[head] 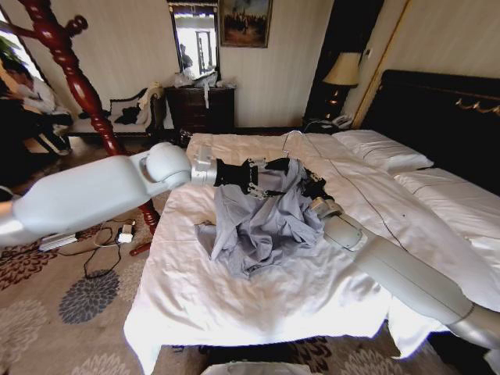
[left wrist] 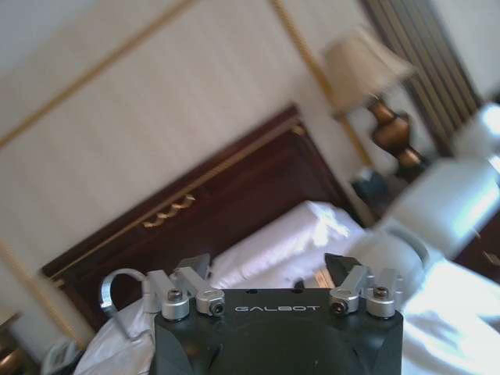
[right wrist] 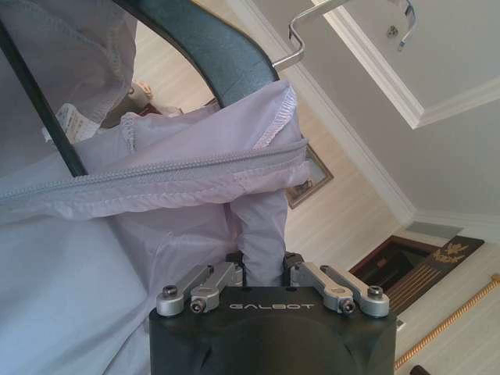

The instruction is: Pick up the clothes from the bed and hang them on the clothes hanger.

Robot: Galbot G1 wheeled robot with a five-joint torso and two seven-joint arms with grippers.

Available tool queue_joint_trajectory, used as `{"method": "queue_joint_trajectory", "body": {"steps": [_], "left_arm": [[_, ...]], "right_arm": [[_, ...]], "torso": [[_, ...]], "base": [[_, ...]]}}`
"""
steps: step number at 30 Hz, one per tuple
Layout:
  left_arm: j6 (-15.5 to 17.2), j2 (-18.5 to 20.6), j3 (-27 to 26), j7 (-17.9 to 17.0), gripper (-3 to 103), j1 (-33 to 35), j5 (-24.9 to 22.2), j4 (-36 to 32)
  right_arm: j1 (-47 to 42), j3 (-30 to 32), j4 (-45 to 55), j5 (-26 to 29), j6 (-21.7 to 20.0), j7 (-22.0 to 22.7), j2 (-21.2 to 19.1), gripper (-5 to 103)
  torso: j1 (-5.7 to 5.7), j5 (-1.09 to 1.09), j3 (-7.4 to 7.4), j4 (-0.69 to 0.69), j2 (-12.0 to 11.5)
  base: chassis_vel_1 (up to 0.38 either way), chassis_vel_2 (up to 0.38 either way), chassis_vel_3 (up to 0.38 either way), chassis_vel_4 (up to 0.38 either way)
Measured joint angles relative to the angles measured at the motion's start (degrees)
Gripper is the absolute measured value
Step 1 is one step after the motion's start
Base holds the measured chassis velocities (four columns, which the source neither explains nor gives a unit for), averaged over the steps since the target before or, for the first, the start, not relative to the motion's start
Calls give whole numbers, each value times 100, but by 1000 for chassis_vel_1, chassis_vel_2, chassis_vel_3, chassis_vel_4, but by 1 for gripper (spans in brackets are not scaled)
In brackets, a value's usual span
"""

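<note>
Grey-blue clothes (head: 262, 223) on bed (head: 234, 289), red-brown coat stand (head: 74, 74) to the left of it.

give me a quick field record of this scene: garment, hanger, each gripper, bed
garment: grey-blue jacket, bunched and held up over the bed, partly draped on the hanger
hanger: black, at the jacket's top, thin hook pointing up
left gripper: at the jacket's top by the hanger; jaws look open in its wrist view
right gripper: jaws shut on a fold of jacket fabric
bed: white duvet, wrinkled, black headboard
stage: jacket not yet hung on any stand
</note>
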Motion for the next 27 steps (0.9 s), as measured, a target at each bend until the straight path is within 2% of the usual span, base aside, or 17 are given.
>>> {"method": "queue_joint_trajectory", "body": {"steps": [2,3,5,7,8,9,10,11,13,14,15,16,18,19,21,23,27], "left_arm": [[42,167,-209,-100,86,165,-150,-155],[84,318,-402,-170,91,322,-242,-254],[161,745,-938,-255,98,820,-356,-424],[240,1180,-1645,-262,100,1376,-364,-495],[240,1180,-1645,-262,100,1376,-364,-495],[254,1376,-1977,-258,100,1665,-364,-511],[310,1715,-2551,-217,100,2283,-377,-530],[361,2036,-3320,-144,100,2981,-384,-529],[367,2143,-3618,-112,100,3219,-382,-523],[293,2613,-4590,104,100,4282,-321,-487],[127,2861,-4887,197,100,4786,-253,-441],[127,2861,-4887,197,100,4786,-253,-441],[-41,3088,-5000,372,100,5443,-111,-368],[-60,3101,-5003,400,100,5627,-77,-326],[-61,3089,-5002,411,100,5692,-67,-301],[-57,2958,-4943,397,100,5627,-50,-216],[-8,2662,-4805,244,100,5463,-54,-132]], "right_arm": [[-10,5,-2,3,7,4,4,20],[-15,8,-4,12,11,9,11,20],[-19,11,-5,59,11,42,45,20],[-22,11,9,91,10,73,74,20],[-22,11,9,91,10,73,74,20],[-24,11,23,95,10,81,80,20],[-31,11,60,100,10,90,87,20],[-39,11,89,104,9,95,93,20],[-43,9,103,104,8,99,95,20],[-59,5,143,94,7,112,100,20],[-80,7,154,62,14,112,89,20],[-80,7,154,62,14,112,89,20],[-107,41,143,-3,80,103,79,20],[-111,53,128,-38,103,97,89,20],[-109,56,125,-75,115,95,108,20],[-88,52,140,-158,150,91,151,20],[-109,79,216,-252,219,99,138,20]], "torso": [[0,-1,0,0,0],[0,0,0,0,0],[0,1,0,-1,0],[1,-2,0,0,0],[1,-2,0,0,0],[1,0,-1,0,0],[0,-1,0,5,0],[0,-9,0,0,0],[0,-8,0,-1,0],[-1,5,-1,6,0],[-1,0,-1,8,0],[-1,0,-1,8,0],[-2,1,-1,5,1],[-1,-6,0,-4,1],[0,-6,0,-5,0],[2,6,1,-3,0],[0,-2,0,1,0]], "base": [[0,0,0,0],[0,0,0,0],[0,0,0,0],[0,0,0,0],[0,0,0,0],[0,0,0,0],[0,0,0,0],[0,0,0,0],[0,0,0,0],[0,0,0,0],[0,0,0,0],[0,0,0,0],[0,0,0,0],[0,0,0,0],[0,0,0,0],[0,0,0,0],[0,0,0,0]]}}
